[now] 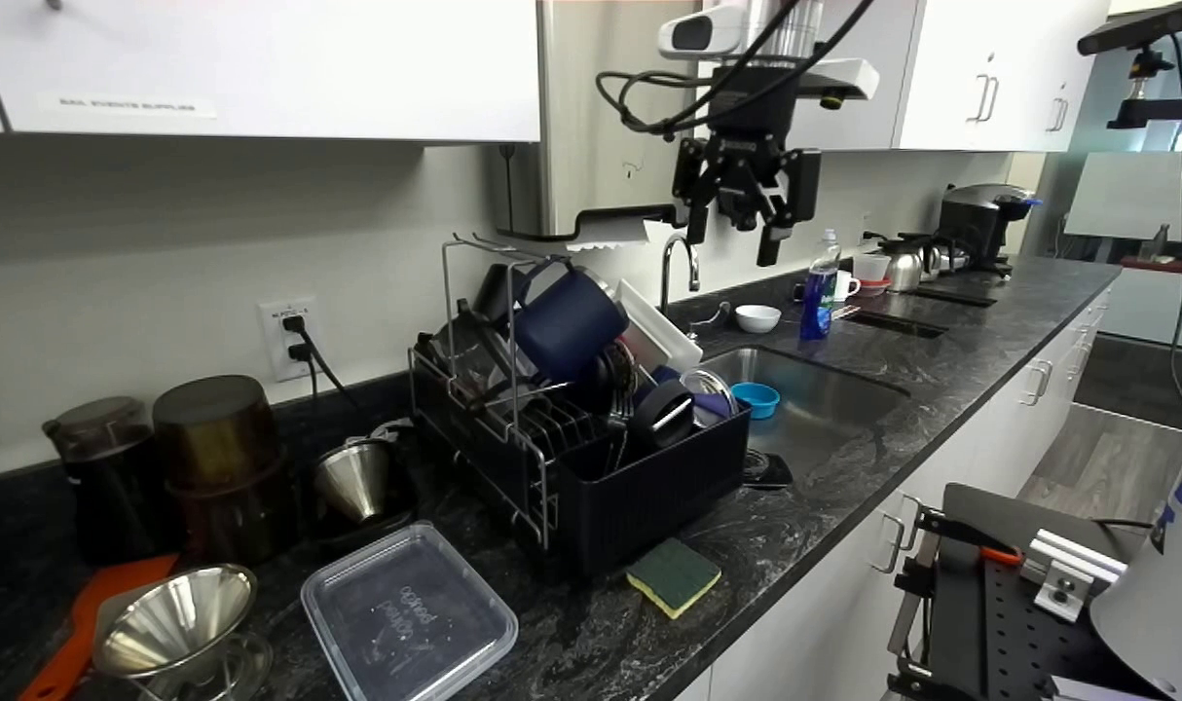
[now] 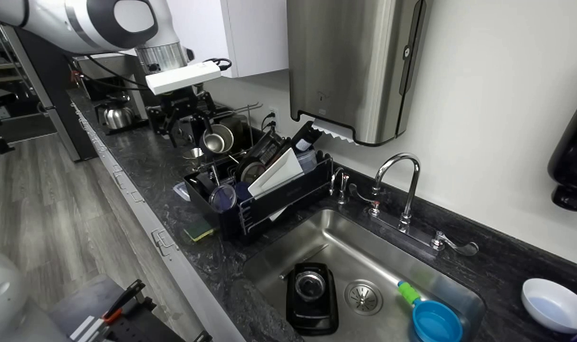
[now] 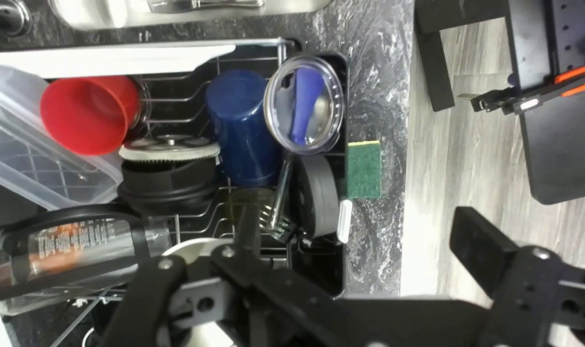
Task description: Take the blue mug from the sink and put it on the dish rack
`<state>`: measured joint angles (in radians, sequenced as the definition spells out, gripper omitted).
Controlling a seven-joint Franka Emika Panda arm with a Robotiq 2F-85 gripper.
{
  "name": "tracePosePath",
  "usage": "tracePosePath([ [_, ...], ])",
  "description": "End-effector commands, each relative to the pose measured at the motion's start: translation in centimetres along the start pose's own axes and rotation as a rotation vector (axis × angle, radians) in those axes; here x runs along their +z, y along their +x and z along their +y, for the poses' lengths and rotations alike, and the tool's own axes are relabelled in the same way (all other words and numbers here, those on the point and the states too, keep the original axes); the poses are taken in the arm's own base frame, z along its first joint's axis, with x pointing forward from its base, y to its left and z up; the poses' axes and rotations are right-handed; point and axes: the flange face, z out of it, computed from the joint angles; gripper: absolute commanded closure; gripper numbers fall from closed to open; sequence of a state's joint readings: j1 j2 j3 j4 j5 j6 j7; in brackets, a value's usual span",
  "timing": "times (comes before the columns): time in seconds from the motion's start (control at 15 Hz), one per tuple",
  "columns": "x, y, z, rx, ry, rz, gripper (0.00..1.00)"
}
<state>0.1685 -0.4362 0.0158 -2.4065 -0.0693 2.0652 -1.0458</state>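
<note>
A dark blue mug (image 1: 570,326) with a metallic rim rests tilted on the upper rail of the dish rack (image 1: 649,497). In an exterior view only metallic cup openings (image 2: 218,138) show there, partly behind my gripper. A smaller blue cup (image 3: 244,127) sits lower in the rack in the wrist view. The sink (image 2: 360,242) holds no blue mug in view; it holds a light blue scoop (image 2: 436,320) with a green grip and a black tray (image 2: 312,299). My gripper (image 1: 732,239) is open and empty, above the rack in the wrist view (image 3: 357,231).
The rack is crowded with a red cup (image 3: 90,113), a white plate (image 2: 279,171), lids and utensils. A sponge (image 1: 674,576) lies before it. A towel dispenser (image 2: 345,66), cabinets and the faucet (image 2: 402,190) stand close. A soap bottle (image 1: 820,292) and white bowl (image 1: 757,318) stand beyond.
</note>
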Motion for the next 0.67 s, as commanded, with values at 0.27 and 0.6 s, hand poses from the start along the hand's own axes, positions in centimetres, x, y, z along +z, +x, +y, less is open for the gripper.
tracePosePath([
  [0.27, 0.4, -8.0, -2.4, 0.317, 0.044, 0.085, 0.0],
  [0.6, 1.2, -13.4, -2.1, 0.584, 0.169, 0.147, 0.0],
])
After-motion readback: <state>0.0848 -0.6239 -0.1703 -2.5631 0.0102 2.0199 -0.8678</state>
